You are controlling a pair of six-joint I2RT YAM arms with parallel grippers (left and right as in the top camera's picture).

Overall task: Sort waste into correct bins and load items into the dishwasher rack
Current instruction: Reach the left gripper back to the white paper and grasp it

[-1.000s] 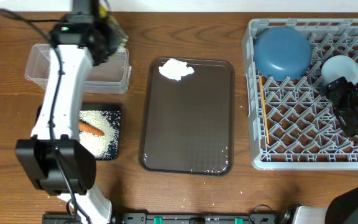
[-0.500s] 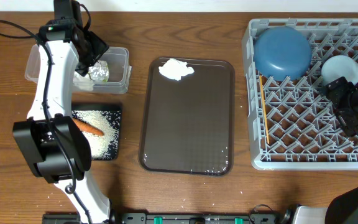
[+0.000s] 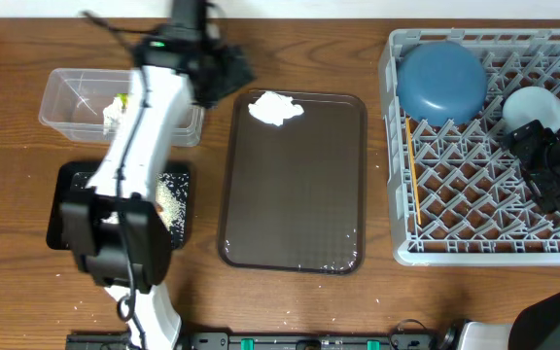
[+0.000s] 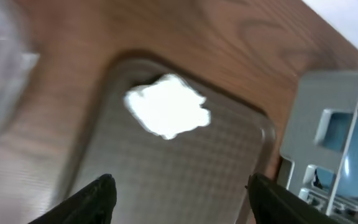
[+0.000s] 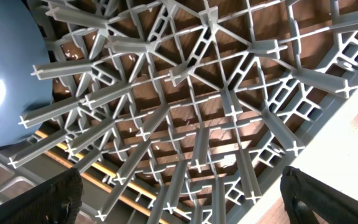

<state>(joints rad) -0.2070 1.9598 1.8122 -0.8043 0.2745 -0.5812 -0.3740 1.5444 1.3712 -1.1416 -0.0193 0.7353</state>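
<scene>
My left gripper (image 3: 229, 70) hangs open and empty over the far left corner of the brown tray (image 3: 295, 194). In the left wrist view its gripper (image 4: 182, 190) frames the tray, with the white tissue (image 4: 166, 106) just ahead. The tissue (image 3: 275, 107) lies at the tray's far end. The crumpled wrapper (image 3: 115, 109) sits in the clear tub (image 3: 71, 95). Rice (image 3: 175, 192) lies in the black tray (image 3: 66, 199); the left arm hides the carrot. The rack (image 3: 489, 248) holds the blue bowl (image 3: 442, 80), a pale cup (image 3: 535, 105) and chopsticks (image 3: 411, 165). My right gripper (image 3: 552, 167) stands open over the rack (image 5: 197, 124).
The left arm stretches from the near table edge across the black tray and the tub's right end. The rack's grey wall (image 4: 328, 137) stands right of the brown tray. In the right wrist view the bowl (image 5: 5, 74) and chopsticks (image 5: 104, 180) lie to the left.
The left gripper opened over the clear tub, left the wrapper there, and swung right to the brown tray's far left corner. The right arm has not moved.
</scene>
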